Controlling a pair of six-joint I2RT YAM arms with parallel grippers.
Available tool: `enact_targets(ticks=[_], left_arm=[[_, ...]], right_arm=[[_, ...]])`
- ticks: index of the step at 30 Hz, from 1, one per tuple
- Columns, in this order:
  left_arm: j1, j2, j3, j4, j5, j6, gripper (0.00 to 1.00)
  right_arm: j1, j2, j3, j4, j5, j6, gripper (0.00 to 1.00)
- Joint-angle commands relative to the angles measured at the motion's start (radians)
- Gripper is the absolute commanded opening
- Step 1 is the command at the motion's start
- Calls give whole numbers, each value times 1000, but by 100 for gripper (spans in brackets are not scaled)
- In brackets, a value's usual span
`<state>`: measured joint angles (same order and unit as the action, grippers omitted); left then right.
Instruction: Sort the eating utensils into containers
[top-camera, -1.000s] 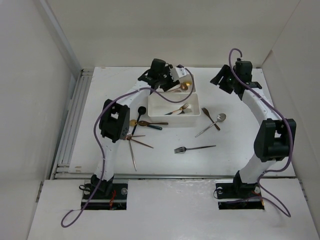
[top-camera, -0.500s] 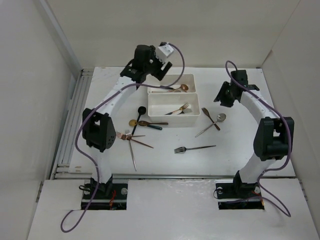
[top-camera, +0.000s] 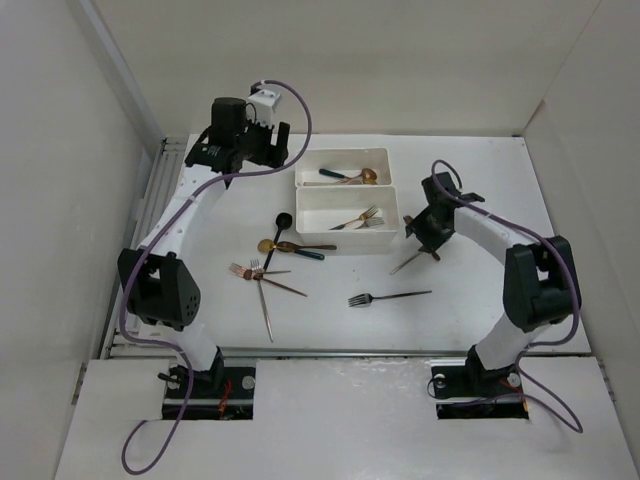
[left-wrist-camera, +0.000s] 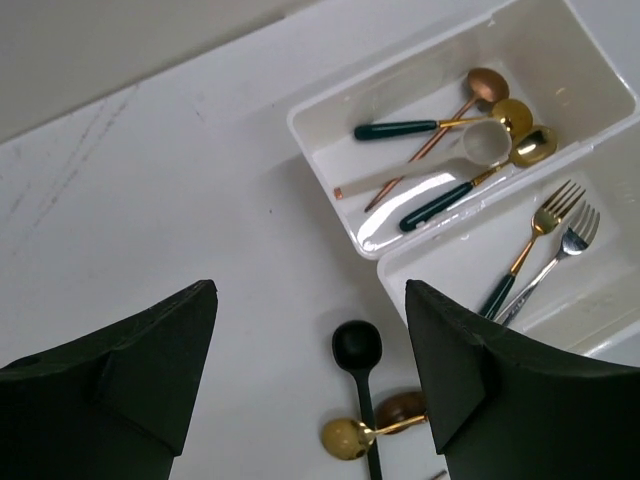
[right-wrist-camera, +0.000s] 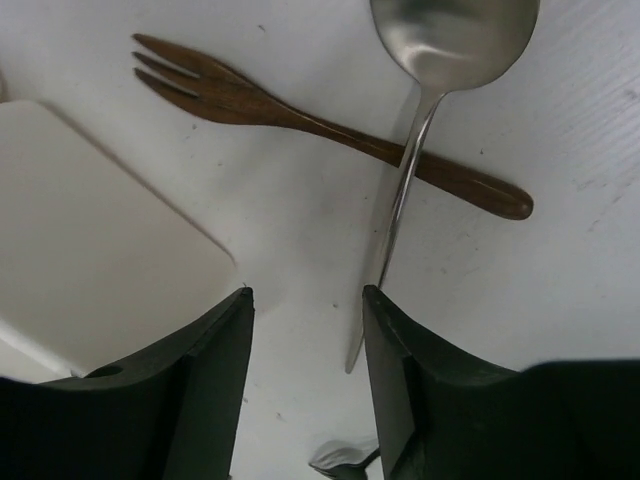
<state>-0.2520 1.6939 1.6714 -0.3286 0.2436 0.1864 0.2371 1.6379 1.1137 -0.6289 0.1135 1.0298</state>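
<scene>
Left gripper (left-wrist-camera: 308, 305) is hanging released. Right gripper (right-wrist-camera: 305, 305) is straddling the silver spoon's (right-wrist-camera: 455, 30) handle end, unclenched. Spoon bowl is running off frame; overhead, the gripper is covering it.

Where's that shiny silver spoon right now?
In the right wrist view, the silver spoon lies on the table just right of the near tray, crossing a brown fork, beneath the right gripper.
</scene>
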Motion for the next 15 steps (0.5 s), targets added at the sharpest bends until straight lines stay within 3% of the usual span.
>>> enact_targets(ticks=[1,8,15], left_arm=[[13,-88,-53,-13,25,-59,73],[23,-171,-150,-13,5,-59,73],[33,-211,-197,16,-29,-59,75]], right_arm=[[10,71,54,-77,55,177,51],[-1,115,52,-97,28,220,49],[-22,209,94,-157,32,158,48]])
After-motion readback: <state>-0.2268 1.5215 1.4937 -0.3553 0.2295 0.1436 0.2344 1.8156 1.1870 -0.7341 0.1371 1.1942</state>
